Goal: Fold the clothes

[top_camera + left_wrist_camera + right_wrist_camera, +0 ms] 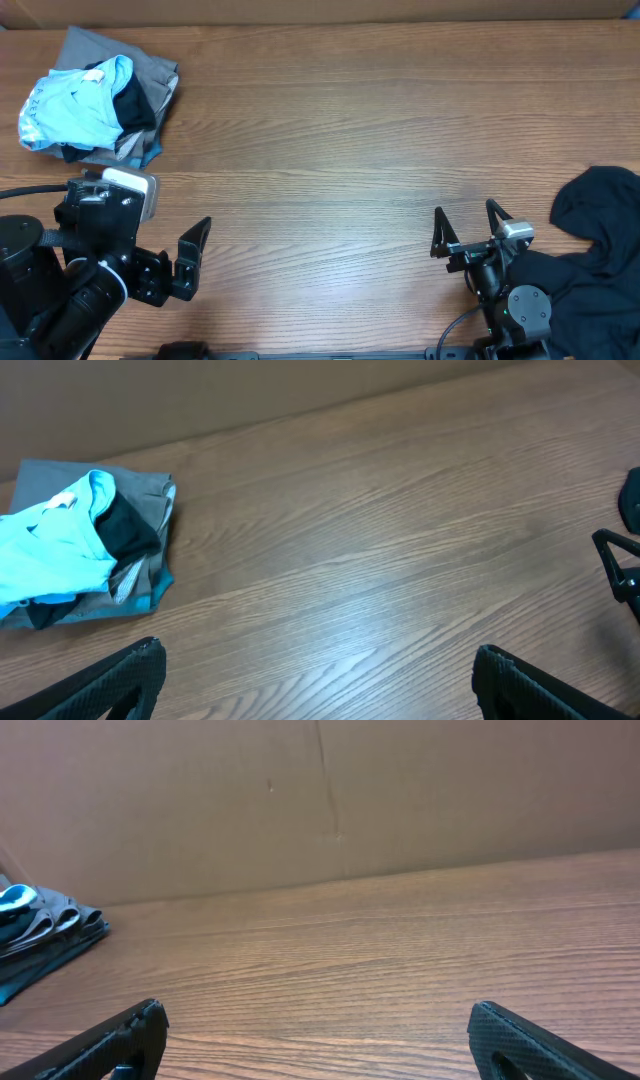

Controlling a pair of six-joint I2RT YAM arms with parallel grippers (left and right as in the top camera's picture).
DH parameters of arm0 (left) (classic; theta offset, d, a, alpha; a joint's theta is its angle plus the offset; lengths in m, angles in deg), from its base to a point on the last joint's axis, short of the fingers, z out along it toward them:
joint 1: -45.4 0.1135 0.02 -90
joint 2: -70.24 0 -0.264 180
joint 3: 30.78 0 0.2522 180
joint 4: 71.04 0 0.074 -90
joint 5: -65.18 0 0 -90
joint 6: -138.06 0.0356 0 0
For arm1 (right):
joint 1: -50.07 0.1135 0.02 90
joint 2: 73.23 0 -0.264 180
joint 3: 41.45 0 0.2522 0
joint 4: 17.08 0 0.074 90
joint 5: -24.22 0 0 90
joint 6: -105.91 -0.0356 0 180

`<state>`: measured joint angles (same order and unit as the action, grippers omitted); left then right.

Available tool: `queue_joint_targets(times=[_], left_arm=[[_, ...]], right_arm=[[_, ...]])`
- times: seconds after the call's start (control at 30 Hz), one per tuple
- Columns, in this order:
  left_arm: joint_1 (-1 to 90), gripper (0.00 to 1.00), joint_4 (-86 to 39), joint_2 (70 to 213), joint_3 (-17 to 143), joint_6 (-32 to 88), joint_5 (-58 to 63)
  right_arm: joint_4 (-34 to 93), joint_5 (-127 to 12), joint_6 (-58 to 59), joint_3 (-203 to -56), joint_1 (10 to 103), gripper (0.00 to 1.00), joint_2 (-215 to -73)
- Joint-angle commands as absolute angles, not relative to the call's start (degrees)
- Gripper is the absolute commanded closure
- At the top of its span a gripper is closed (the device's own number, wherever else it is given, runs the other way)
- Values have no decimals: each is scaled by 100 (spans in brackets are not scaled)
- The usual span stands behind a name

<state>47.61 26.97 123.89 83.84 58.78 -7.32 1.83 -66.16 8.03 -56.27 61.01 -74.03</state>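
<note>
Wood desk, two heaps, both hands empty

Overhead first: a light blue T-shirt [70, 100] lies crumpled on top of a grey and black pile [150, 80] in the far left corner of the desk [330, 150]. A black garment [600, 230] sits bunched at the right edge, up against the right arm. Down low, the left hand [185, 262] and the right hand [463, 215] are both spread wide and grip nothing.

Left wrist view: the left hand [315, 660] gapes over bare wood. The light blue T-shirt [50, 555] is up to the left, well apart from it.

Right wrist view: the right hand [318, 1020] is wide too, with nothing between its fingers. The pile [40, 930] is a sliver at far left, in front of a cardboard wall [320, 800].
</note>
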Motion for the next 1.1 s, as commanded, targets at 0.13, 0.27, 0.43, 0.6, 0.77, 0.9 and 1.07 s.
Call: queue_joint_targets(times=[0.13,0.27,0.43,0.6,0.77,0.9,1.07], left_arm=[[4729,0,2680,12385,8397,5965,-743],[4692,0,2680,12367,8334,5965,-743],[4534,0,1976,12000,7646,6230,-999],[4121,0,-737,10901,5228,6744,-994],[3968,0,-3137,9318,2321,6739,-996],[3970,0,-4151,8297,981,6733,-977],[3975,0,-4957,7183,-238,6735,-1001]], right_arm=[[150,-6608,805,-5565,6087,0,-7353],[150,-6608,805,-5565,6087,0,-7353],[150,-6608,805,-5565,6087,0,-7353],[150,-6608,805,-5565,6087,0,-7353],[150,-6608,808,-5565,6087,0,-7353],[150,-6608,808,-5565,6087,0,-7353],[150,-6608,805,-5565,6087,0,-7353]])
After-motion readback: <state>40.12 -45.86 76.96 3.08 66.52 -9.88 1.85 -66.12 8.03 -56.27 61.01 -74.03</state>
